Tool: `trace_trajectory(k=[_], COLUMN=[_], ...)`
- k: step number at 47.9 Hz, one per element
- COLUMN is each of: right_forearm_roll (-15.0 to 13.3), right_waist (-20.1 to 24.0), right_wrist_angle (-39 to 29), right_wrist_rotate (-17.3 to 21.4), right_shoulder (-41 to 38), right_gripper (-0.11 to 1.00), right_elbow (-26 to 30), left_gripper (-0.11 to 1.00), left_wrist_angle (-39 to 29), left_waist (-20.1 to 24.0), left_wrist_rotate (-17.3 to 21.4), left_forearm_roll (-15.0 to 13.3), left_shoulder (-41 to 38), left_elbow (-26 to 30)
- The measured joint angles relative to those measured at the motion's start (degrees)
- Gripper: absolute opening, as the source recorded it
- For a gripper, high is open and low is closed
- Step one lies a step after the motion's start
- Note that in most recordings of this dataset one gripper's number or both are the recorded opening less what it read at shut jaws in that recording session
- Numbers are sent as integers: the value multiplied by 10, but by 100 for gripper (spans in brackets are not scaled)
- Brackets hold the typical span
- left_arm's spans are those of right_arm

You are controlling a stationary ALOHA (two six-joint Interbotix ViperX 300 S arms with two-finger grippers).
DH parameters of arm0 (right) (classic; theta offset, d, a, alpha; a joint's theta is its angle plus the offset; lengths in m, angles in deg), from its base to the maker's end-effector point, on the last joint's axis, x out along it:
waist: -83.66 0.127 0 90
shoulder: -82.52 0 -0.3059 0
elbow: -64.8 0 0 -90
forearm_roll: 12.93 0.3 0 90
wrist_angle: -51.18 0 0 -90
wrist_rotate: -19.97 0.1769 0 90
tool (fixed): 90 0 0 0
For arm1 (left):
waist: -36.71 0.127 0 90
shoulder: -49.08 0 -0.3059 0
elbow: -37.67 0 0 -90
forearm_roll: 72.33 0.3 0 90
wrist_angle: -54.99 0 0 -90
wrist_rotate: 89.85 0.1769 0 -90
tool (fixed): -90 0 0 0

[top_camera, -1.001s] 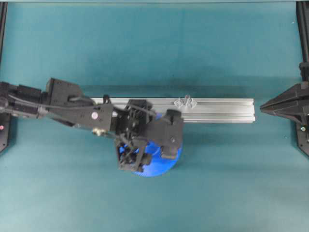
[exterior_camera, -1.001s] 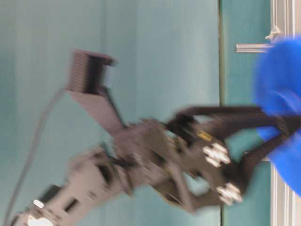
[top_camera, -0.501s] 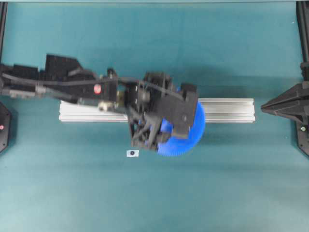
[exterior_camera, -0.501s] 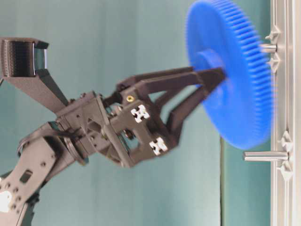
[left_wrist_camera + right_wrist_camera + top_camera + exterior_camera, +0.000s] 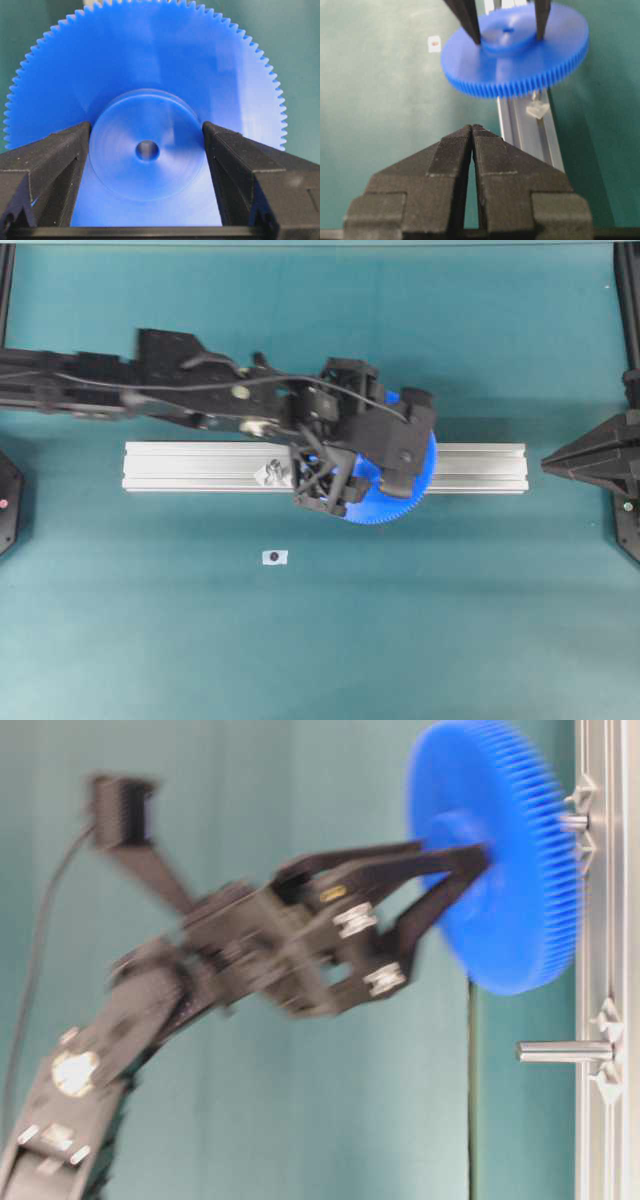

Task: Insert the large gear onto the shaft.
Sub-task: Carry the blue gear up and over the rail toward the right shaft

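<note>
Gear time: the left gripper [image 5: 146, 150], squeezing the hub of the large gear [image 5: 400, 490], has carried it up from mid-frame over the rail [image 5: 180, 468], so the hole nears the shaft [image 5: 573, 821], while the right gripper [image 5: 471, 131] sits closed and empty.

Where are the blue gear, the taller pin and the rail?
blue gear [image 5: 147, 150]: left wrist view, hole in its hub.
taller pin [image 5: 562, 1050]: table-level view, middle of its stem.
rail [image 5: 190, 467]: overhead view, bare top left of the arm.
</note>
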Motion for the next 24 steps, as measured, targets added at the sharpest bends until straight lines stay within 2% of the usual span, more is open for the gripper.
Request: trace_trajectory(k=[13, 24], right_forearm_roll=[0, -1], right_waist=[-1, -2], right_wrist_angle=[0, 0], right_wrist_rotate=[-1, 0], right_shoulder=[10, 12], right_gripper=[12, 12], right_elbow=[-1, -5], left_gripper=[77, 77], left_wrist_angle=[2, 0], left_waist=[6, 18], left_wrist_rotate=[14, 15], left_forearm_roll=[0, 0], left_shoulder=[-30, -31], left_elbow=[38, 41])
